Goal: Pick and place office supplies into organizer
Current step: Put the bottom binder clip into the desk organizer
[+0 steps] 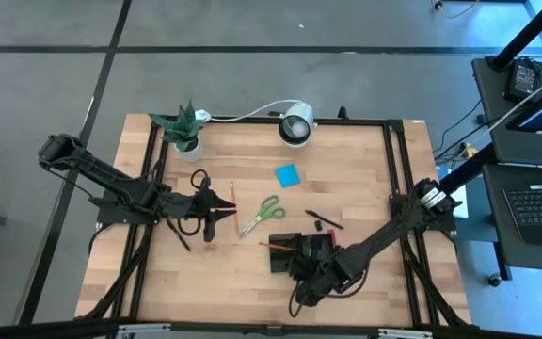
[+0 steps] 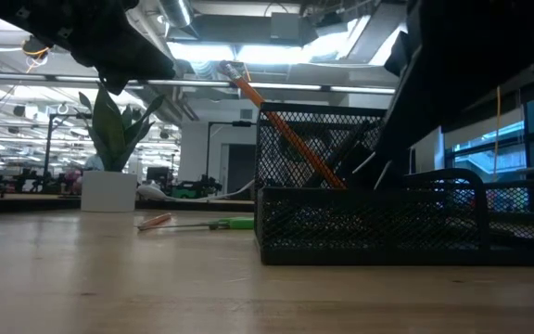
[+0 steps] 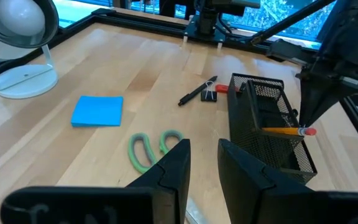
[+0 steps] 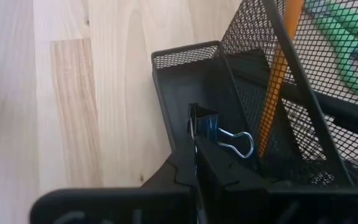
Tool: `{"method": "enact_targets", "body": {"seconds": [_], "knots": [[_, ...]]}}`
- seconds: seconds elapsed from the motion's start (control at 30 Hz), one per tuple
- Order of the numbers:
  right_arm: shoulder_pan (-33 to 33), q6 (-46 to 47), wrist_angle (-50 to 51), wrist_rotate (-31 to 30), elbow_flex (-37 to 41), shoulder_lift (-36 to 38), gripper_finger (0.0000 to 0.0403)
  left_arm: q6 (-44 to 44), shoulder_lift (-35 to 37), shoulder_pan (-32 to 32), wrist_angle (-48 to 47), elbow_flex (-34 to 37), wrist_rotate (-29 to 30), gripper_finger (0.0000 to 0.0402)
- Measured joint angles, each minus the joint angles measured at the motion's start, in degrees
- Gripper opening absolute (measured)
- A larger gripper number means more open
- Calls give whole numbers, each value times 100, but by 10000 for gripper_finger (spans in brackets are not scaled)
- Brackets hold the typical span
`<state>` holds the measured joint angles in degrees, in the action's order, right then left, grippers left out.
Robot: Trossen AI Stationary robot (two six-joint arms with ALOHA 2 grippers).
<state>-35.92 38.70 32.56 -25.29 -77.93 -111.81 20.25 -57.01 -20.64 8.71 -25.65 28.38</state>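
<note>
The black mesh organizer (image 1: 294,252) stands near the table's near edge, an orange pencil (image 2: 286,130) leaning in its tall part. My right gripper (image 4: 196,163) is over the organizer's low tray (image 4: 185,74), shut on a black binder clip (image 4: 205,127). My left gripper (image 3: 204,163) is open and touches nothing, hovering left of the green-handled scissors (image 1: 262,215). A blue sticky pad (image 1: 287,174), a black pen (image 1: 323,219), another orange pencil (image 1: 232,195), a small clip (image 3: 209,96) and a red piece (image 3: 221,89) lie flat on the table. My right gripper pinches the binder clip by one of its wire handles between the two fingers. The other silver wire handle sticks out sideways from the body. The clip sits inside the low tray's outline; whether it rests on the tray floor I cannot tell.
A potted green plant (image 1: 184,130) and a white round lamp (image 1: 296,127) with its cord stand along the far edge. Black rails (image 1: 398,179) run down both table sides. Bare wood lies between the organizer and the left arm.
</note>
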Motion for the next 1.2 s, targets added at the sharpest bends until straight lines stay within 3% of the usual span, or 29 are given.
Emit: {"method": "enact_targets", "body": {"seconds": [0.93,1.2], "knots": [[127,7,-63,-3,0,0,6,2,0,1,2,0,0,75],[127,138,-63,106,-2,0,24,2,0,1,2,0,0,75]]}}
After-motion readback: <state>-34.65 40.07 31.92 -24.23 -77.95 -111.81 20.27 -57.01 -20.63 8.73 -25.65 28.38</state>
